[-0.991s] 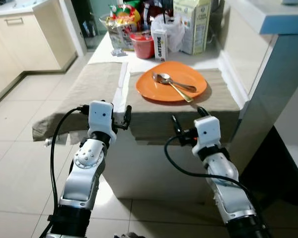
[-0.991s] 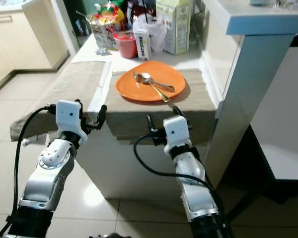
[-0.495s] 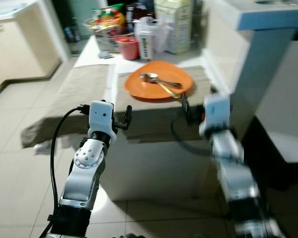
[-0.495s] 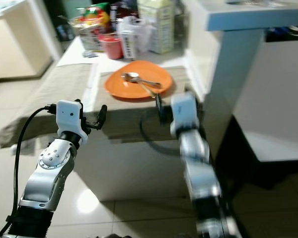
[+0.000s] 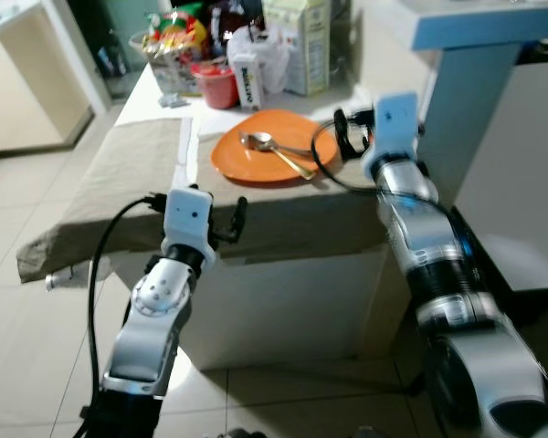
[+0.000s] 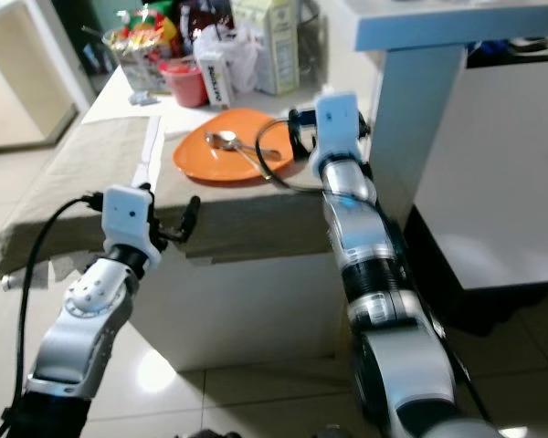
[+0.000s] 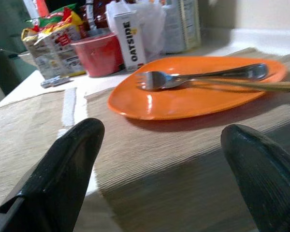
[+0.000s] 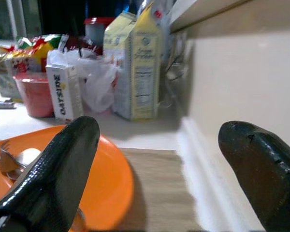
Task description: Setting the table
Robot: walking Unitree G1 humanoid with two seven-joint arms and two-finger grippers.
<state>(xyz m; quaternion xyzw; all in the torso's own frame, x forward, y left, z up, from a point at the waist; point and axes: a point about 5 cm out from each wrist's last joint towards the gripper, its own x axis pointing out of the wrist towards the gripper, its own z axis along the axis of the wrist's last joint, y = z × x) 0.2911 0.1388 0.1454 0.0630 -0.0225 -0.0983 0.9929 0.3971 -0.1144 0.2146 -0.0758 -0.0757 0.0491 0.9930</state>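
Fork (image 5: 256,142) and spoon (image 5: 297,166) on plate (image 5: 233,160), cartons (image 5: 297,46) behind

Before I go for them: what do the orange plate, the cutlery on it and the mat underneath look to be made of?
Orange plate: glossy, with bright highlights; probably plastic or melamine, though glazed ceramic is possible. Fork and spoon: shiny silver, apparently steel; one utensil's handle looks brass-coloured metal. Placemat: matte beige with a fine ribbed weave, likely fabric or woven fibre.
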